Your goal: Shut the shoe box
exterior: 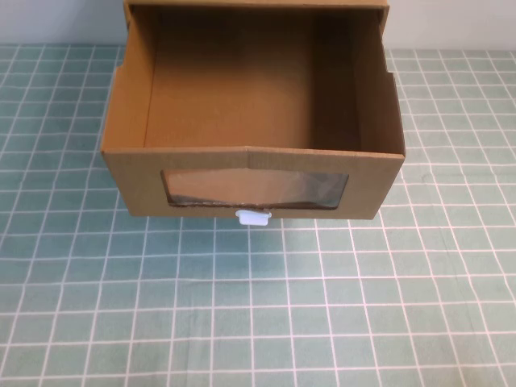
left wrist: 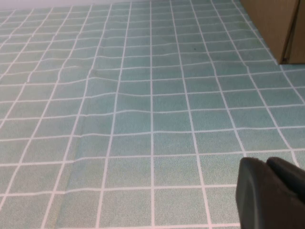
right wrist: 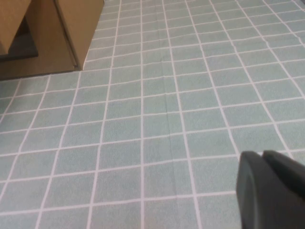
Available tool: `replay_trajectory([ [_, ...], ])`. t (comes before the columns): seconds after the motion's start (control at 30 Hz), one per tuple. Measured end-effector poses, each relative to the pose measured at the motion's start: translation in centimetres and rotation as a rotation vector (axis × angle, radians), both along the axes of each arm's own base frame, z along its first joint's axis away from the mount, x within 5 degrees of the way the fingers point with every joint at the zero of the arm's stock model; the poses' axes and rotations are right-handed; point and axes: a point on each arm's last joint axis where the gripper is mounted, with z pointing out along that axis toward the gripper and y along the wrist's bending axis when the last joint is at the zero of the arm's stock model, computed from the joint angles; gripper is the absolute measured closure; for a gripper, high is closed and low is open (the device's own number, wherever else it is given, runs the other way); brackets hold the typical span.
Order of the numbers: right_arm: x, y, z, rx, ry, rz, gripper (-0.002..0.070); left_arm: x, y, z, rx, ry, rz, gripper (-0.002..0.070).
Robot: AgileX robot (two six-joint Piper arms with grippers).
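The shoe box (exterior: 137, 173) is brown cardboard and stands at the back middle of the table. Its drawer is pulled out toward me and looks empty inside. The front has a clear window (exterior: 256, 189) with a small white pull tab (exterior: 251, 216) below it. Neither gripper shows in the high view. My left gripper (left wrist: 266, 163) is shut and empty, low over the cloth, with a corner of the box (left wrist: 276, 24) far ahead of it. My right gripper (right wrist: 262, 155) is shut and empty over the cloth, with the box (right wrist: 71, 28) far ahead of it.
A green tablecloth (exterior: 258, 306) with a white grid covers the table in front of and beside the box. A pale wall runs behind the box.
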Motion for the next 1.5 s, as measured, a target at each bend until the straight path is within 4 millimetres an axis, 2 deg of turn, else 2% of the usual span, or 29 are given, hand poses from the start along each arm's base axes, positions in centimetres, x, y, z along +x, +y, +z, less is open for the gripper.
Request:
replay_trajectory([
  [1.17,0.0,0.0,0.0,0.000,0.000,0.000,0.0688,0.0,0.0,0.0,-0.014,-0.004,0.003,0.0680],
  [1.27,0.0,0.0,0.0,0.000,0.000,0.000,0.0688,0.1,-0.2,0.5,-0.164,-0.057,0.023,0.0680],
  [1.4,0.0,0.0,0.0,0.000,0.000,0.000,0.0688,0.3,-0.3,1.7,-0.467,-0.184,0.049,0.0680],
  [1.5,0.0,0.0,0.0,0.000,0.000,0.000,0.0687,0.3,-0.3,2.4,-0.532,-0.254,0.045,0.0680],
])
